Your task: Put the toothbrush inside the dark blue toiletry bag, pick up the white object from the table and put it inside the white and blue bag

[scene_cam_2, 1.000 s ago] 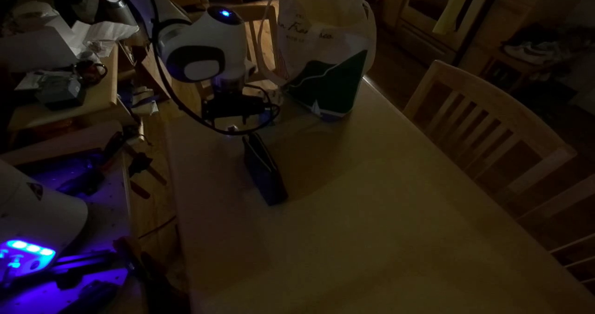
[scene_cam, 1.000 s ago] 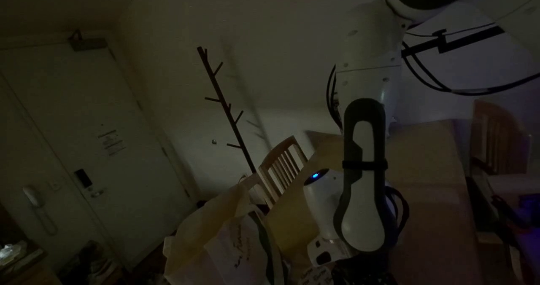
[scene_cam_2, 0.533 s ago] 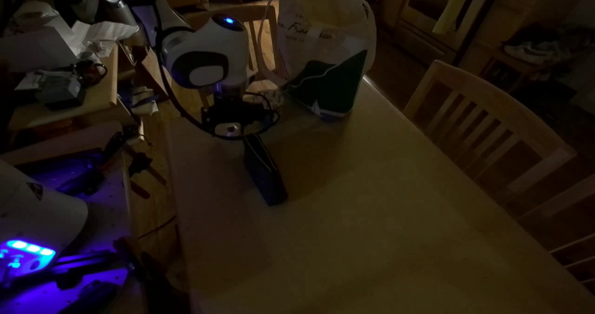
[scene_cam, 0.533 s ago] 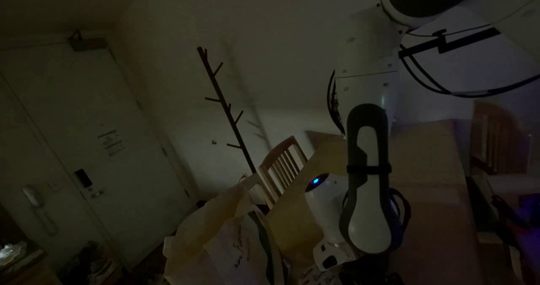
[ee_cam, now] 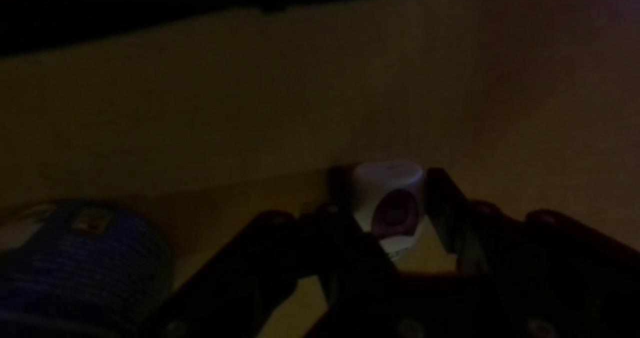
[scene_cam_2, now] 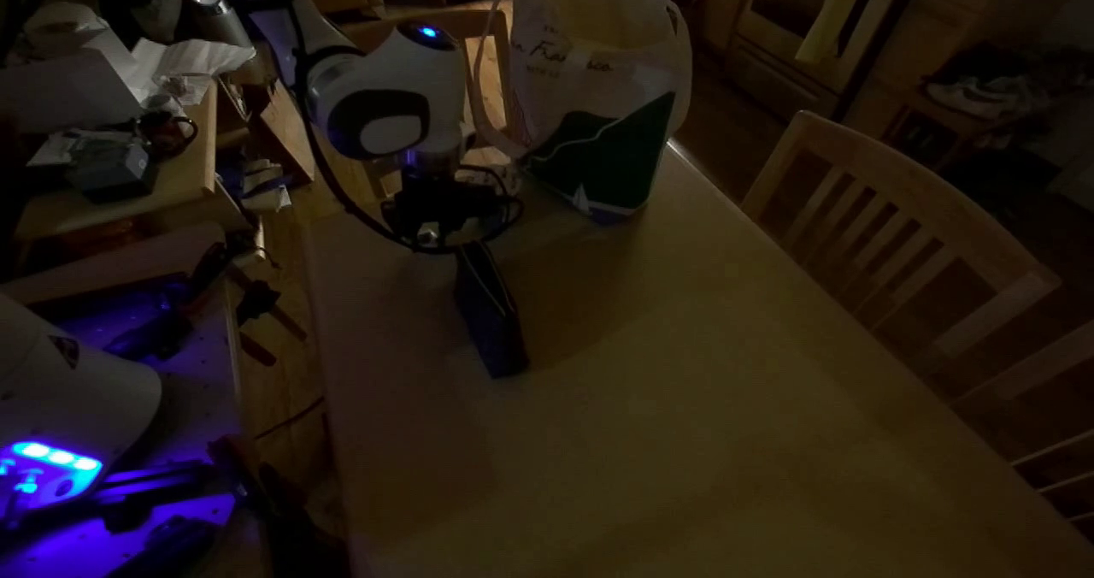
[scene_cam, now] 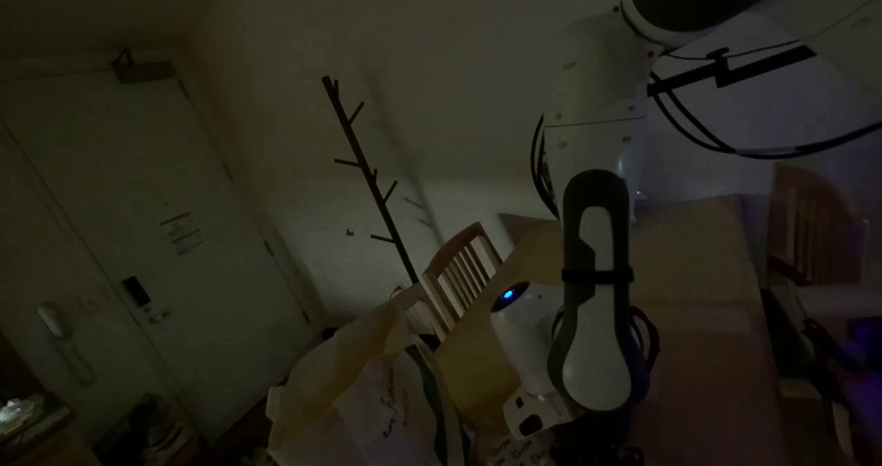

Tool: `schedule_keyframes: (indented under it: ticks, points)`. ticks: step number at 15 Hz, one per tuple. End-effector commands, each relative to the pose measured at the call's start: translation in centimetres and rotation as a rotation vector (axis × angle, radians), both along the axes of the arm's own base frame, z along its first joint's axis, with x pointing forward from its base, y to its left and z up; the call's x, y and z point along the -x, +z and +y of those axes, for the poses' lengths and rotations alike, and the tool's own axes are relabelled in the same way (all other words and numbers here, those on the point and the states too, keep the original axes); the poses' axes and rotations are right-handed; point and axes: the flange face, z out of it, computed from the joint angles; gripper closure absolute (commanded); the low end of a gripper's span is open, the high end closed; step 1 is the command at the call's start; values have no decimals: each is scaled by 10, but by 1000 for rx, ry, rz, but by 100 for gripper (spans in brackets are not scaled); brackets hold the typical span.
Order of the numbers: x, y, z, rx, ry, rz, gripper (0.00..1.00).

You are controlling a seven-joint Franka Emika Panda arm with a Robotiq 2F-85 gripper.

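Note:
The white object (ee_cam: pixel 385 193), small and rounded with a dark purple oval, stands between the fingers of my gripper (ee_cam: pixel 385 198) in the wrist view. Both fingers lie against its sides, so the gripper is shut on it, low over the table. In an exterior view the dark blue toiletry bag (scene_cam_2: pixel 491 317) stands upright, its far end close to the gripper. Behind and to the right is the tall white and blue bag (scene_cam_2: pixel 590 73), its lower part dark green, its top open. No toothbrush shows; it is hidden or out of view.
A blue printed package (ee_cam: pixel 90 273) lies left of my fingers in the wrist view. A patterned package (scene_cam_2: pixel 496 180) sits behind the gripper, near the large bag. A black cable (scene_cam_2: pixel 342 193) loops beside the wrist. Wooden chairs (scene_cam_2: pixel 897 227) flank the table (scene_cam_2: pixel 684 407).
My gripper has come down slightly, and its fingers have closed in around the white object. The far end of the toiletry bag has shifted a little to the right in an exterior view.

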Motion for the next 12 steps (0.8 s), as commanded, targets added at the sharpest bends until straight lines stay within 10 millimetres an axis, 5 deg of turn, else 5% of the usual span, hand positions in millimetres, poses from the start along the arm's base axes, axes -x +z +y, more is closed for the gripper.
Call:
schedule_keyframes:
  ticks: [1, 8, 12]
  points:
    - [-5, 0, 0, 22, 4, 3, 83]
    - [-4, 9, 1, 23, 17, -20, 83]
    - [-3, 30, 11, 31, 77, -83, 83]
